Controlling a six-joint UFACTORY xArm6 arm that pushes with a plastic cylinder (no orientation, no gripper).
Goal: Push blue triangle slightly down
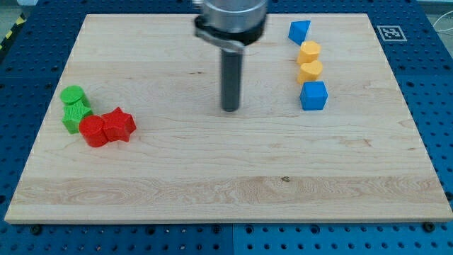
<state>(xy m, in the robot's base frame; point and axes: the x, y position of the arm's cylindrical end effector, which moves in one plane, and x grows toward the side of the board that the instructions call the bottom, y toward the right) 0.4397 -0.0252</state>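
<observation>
Worktop (212, 184) is showing wide bare wood mid & bottom. No jaws on this rig; my tip (230, 110) is sitting mid-board, well apart from blocks. Blue triangle (299, 31) is lying near top edge, just above yellow blocks (309, 52) (310, 70) w/ blue cube (313, 95) below.

Two blue blocks (299, 31), two yellow (308, 51), two green (72, 95), two red (118, 125).

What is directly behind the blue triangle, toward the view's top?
Behind the blue triangle only bare wooden board shows, up to its top edge. Its far side is hidden. My tip is far off to the view's left and lower.
</observation>
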